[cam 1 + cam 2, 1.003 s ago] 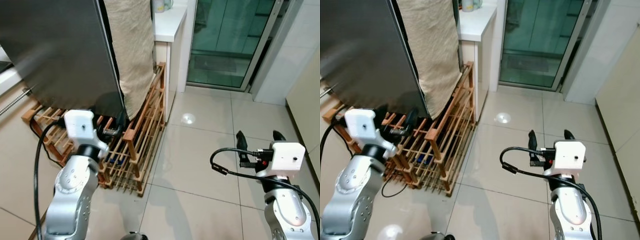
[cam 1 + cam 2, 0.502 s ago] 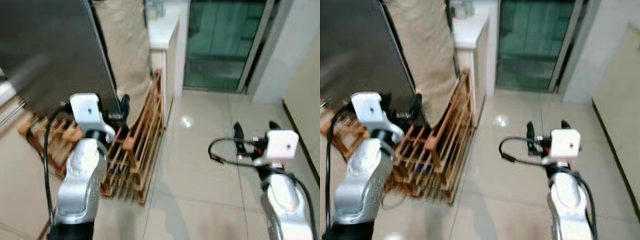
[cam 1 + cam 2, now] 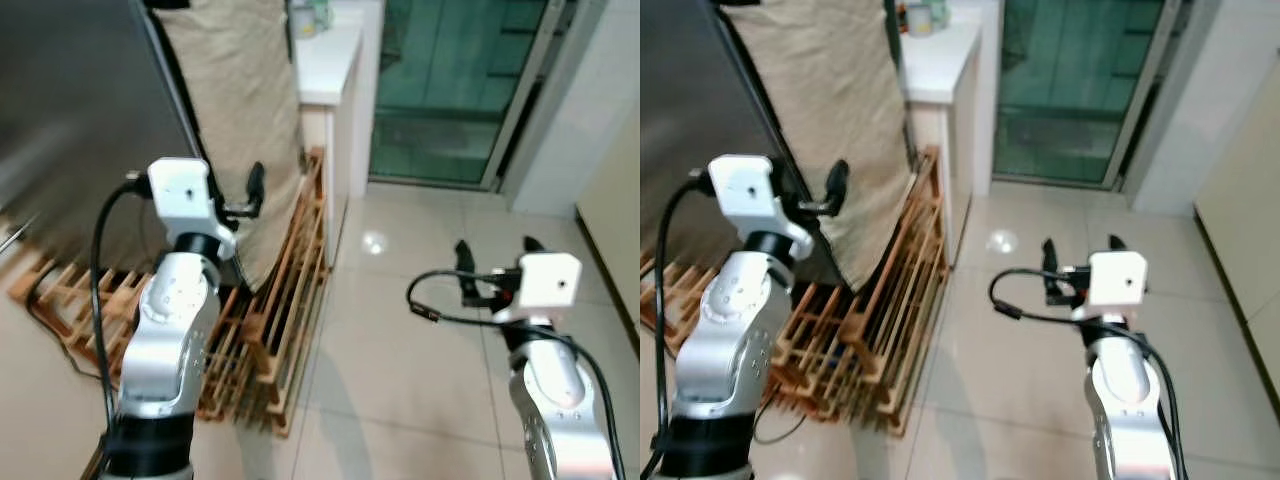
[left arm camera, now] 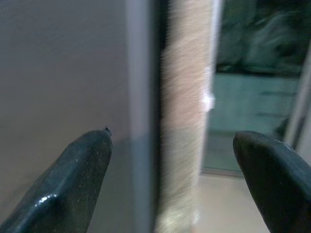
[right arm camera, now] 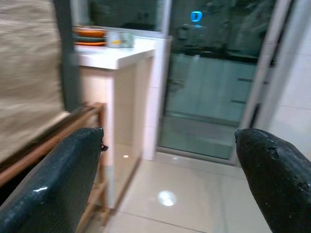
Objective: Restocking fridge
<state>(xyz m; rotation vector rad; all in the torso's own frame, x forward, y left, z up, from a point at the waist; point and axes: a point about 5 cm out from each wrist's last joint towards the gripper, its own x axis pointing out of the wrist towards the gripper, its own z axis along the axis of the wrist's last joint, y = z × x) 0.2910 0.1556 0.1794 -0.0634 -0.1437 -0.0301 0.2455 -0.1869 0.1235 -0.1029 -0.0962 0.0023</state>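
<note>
The dark grey steel fridge (image 3: 80, 110) stands at the upper left on a wooden rack, with a beige cloth (image 3: 240, 110) hanging down its side. My left gripper (image 3: 248, 192) is raised at the fridge's front corner, close to the cloth. In the left wrist view its fingers (image 4: 77, 170) stand wide open, with the fridge's edge (image 4: 141, 97) and the cloth (image 4: 184, 121) between them, and nothing is held. My right gripper (image 3: 495, 250) hovers open and empty over the tiled floor on the right, and its wrist view looks toward the counter (image 5: 116, 56).
A slatted wooden rack (image 3: 270, 330) lies under and beside the fridge. A black cable (image 3: 55, 325) runs across it. A white counter (image 3: 325, 50) with small items stands behind, next to a green glass sliding door (image 3: 450, 90). Pale floor tiles (image 3: 400, 340) stretch to the right.
My left arm has risen from low beside the rack to the fridge's front corner. The head view has shifted and been blurred. The right gripper stays open but has moved forward.
</note>
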